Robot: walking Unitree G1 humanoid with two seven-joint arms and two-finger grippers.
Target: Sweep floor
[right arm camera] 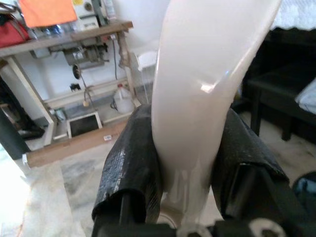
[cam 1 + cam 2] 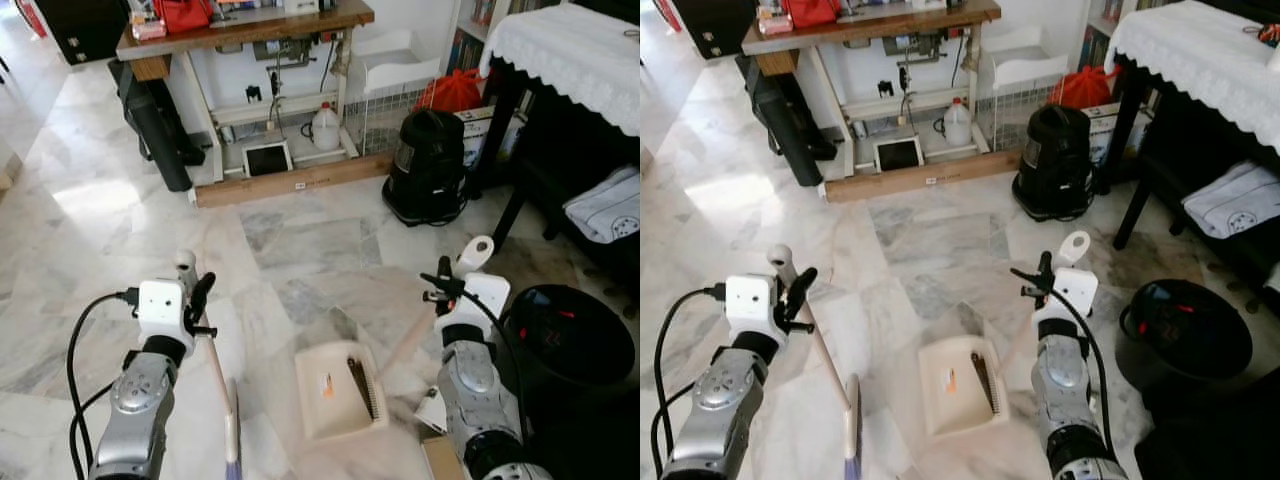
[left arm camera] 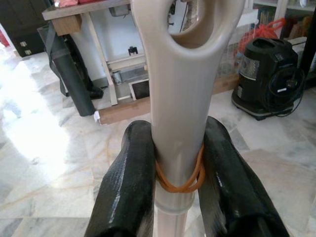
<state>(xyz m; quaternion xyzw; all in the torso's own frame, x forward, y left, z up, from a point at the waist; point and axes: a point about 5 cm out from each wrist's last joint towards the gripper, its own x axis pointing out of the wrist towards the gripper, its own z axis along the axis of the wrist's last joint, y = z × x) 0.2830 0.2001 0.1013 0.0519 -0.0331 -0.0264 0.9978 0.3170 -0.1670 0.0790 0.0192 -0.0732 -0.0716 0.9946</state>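
Note:
My left gripper (image 2: 196, 300) is shut on the beige broom handle (image 2: 185, 263). The stick slants down to the broom head (image 2: 232, 440) on the marble floor. In the left wrist view both black fingers (image 3: 129, 187) squeeze the handle (image 3: 180, 98) at an orange rubber band (image 3: 178, 183). My right gripper (image 2: 446, 281) is shut on the white dustpan handle (image 2: 478, 250). That handle runs down to the cream dustpan (image 2: 330, 395), which lies flat on the floor between my arms. The right wrist view shows the fingers (image 1: 131, 163) clamped on the handle (image 1: 207, 64).
A black bin (image 2: 570, 345) stands close by my right arm. A black vacuum (image 2: 428, 165) sits ahead on the right, beside a dark table with a white lace cloth (image 2: 570, 50). A sewing table (image 2: 250, 30), a wooden plank (image 2: 290, 182) and a black bag (image 2: 155, 125) line the far side.

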